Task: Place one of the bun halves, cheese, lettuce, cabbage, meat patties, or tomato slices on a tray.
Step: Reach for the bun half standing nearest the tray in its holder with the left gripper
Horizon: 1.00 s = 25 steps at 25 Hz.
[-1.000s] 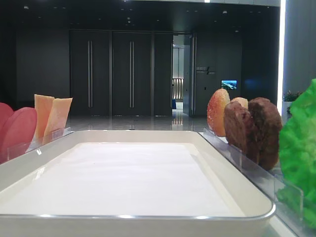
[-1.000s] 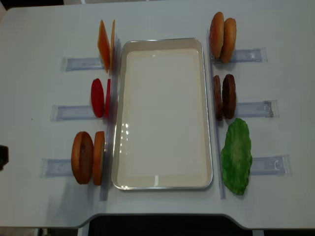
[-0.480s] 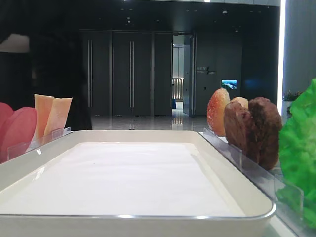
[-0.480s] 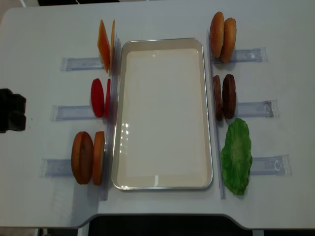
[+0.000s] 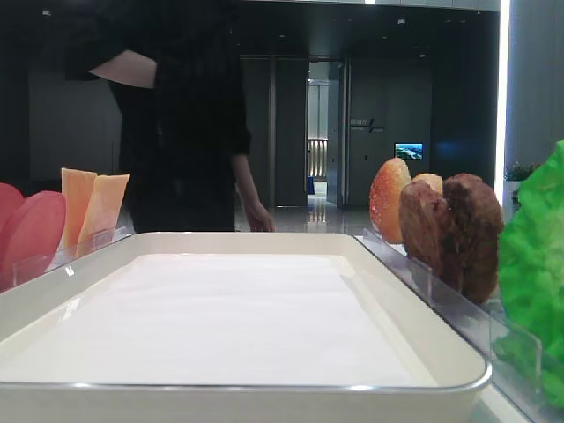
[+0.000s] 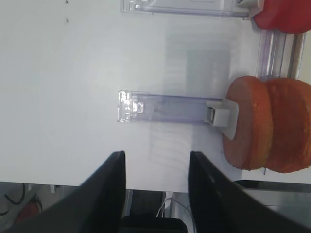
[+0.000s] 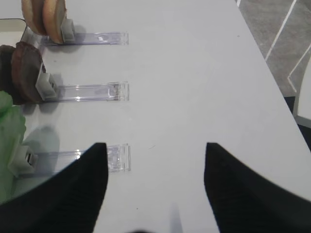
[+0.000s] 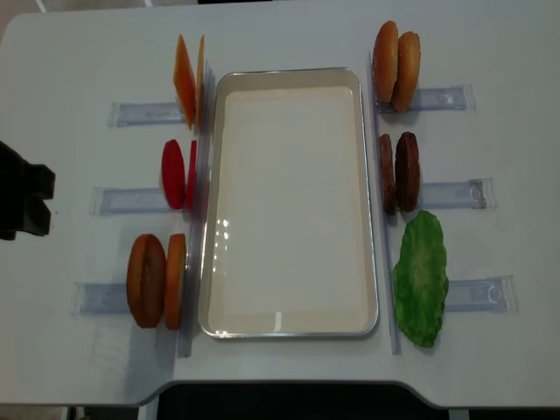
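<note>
The white tray [image 8: 289, 325] lies mid-table with nothing on it. Left of it stand cheese [image 8: 186, 80], tomato slices [image 8: 178, 173] and two bun halves [image 8: 156, 280]. On its right are more bun halves [image 8: 395, 59], meat patties [image 8: 399, 171] and lettuce [image 8: 420, 276]. Cabbage is out of view. My left gripper [image 8: 42, 199] hovers at the table's left edge, open and holding nothing. In its wrist view the left gripper [image 6: 156, 167] sits left of the bun halves [image 6: 265, 128]. My right gripper [image 7: 155, 160] is open over bare table, right of the lettuce [image 7: 9, 141].
Clear plastic holder rails [image 8: 144, 112] run outward from each food pair. A person in black [image 5: 185, 115] stands behind the table's far side. The table's front edge shows in the left wrist view, close under the fingers [image 6: 116, 194].
My left gripper has come further in from the left edge, toward the tomato row. A person has walked into the high view behind the tray.
</note>
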{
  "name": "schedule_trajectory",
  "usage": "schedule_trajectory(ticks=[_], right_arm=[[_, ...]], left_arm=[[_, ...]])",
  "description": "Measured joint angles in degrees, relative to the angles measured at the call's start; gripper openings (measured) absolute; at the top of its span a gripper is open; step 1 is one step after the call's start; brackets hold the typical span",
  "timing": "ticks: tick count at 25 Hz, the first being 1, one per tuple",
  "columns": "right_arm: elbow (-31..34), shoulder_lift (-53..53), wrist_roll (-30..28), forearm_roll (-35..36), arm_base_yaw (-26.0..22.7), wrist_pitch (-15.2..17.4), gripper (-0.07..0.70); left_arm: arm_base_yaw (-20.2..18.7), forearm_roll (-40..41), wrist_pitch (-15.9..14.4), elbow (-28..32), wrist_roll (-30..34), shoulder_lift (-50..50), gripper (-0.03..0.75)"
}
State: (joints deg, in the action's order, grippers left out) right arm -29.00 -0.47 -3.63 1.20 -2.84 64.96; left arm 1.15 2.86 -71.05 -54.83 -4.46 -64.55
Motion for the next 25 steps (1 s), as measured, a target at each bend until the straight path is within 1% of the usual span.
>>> schedule_trajectory(ticks=[2,8,12,16,21,25], right_arm=[[0.0,0.0,0.0,0.0,0.0,0.0,0.416],[0.0,0.0,0.0,0.0,0.0,0.0,0.416],[0.0,0.0,0.0,0.0,0.0,0.0,0.416],[0.0,0.0,0.0,0.0,0.0,0.0,0.416],[0.0,0.0,0.0,0.0,0.0,0.0,0.416],[0.0,0.0,0.0,0.0,0.0,0.0,0.416]], left_arm=[[-1.0,0.2,0.0,0.0,-0.4,0.0,0.331],[-7.2,0.2,0.0,0.0,-4.7,-0.1,0.334],[-10.0,0.2,0.0,0.0,-7.2,-0.1,0.334],[-13.7,0.2,0.0,0.0,-9.2,-0.1,0.331],[-17.5,0.3,0.0,0.0,-12.7,-0.1,0.331],[-21.5,1.0,0.0,0.0,-16.7,-0.1,0.331]])
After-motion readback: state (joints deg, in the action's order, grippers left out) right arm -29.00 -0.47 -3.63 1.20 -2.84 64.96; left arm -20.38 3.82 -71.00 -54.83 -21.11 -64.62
